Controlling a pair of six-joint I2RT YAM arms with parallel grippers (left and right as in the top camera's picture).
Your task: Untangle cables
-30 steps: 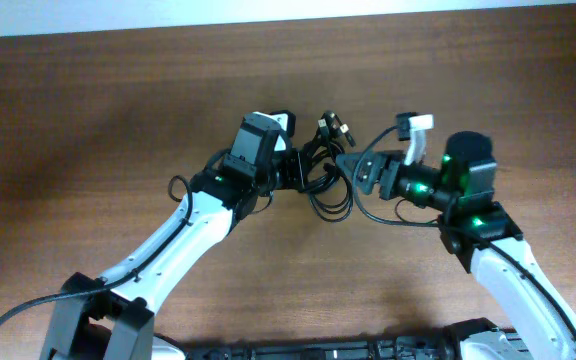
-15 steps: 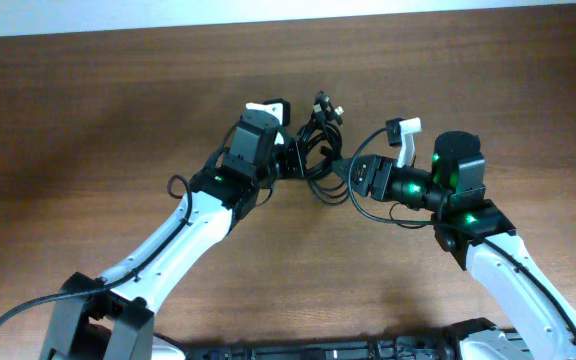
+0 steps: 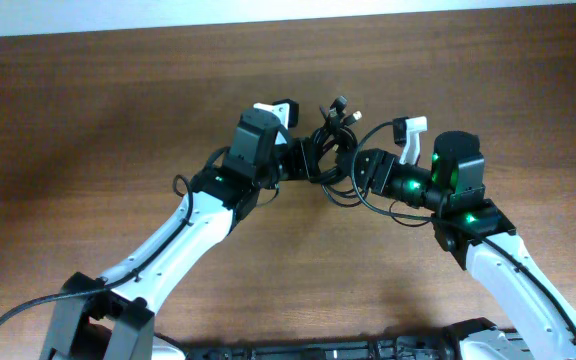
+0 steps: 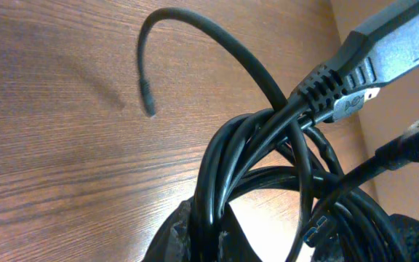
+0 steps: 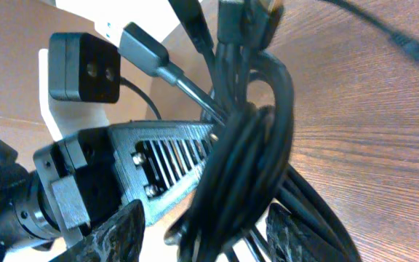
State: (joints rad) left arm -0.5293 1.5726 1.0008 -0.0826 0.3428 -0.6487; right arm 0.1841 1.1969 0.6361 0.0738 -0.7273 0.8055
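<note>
The cables [image 3: 330,138] are a tangled bundle of thin black cords, held between the two arms at the table's middle, with plug ends [image 3: 340,104] sticking out on the far side. My left gripper [image 3: 306,160] is shut on several strands of the cables; in the left wrist view the strands [image 4: 268,145] rise from its jaws [image 4: 209,240] beside a grey plug [image 4: 384,51]. My right gripper [image 3: 362,166] is open, and in the right wrist view its fingers [image 5: 206,236] straddle the bundle [image 5: 246,145] with a gap on the left side.
The brown wooden table [image 3: 88,120] ends at a pale far edge [image 3: 268,15]. A loose cord end [image 4: 148,109] curls over the wood. The left arm's gripper body [image 5: 122,167] is close in front of the right wrist camera.
The bundle has shifted toward the far edge with my left gripper, and its hanging loop is drawn up. My right gripper has closed in around the bundle.
</note>
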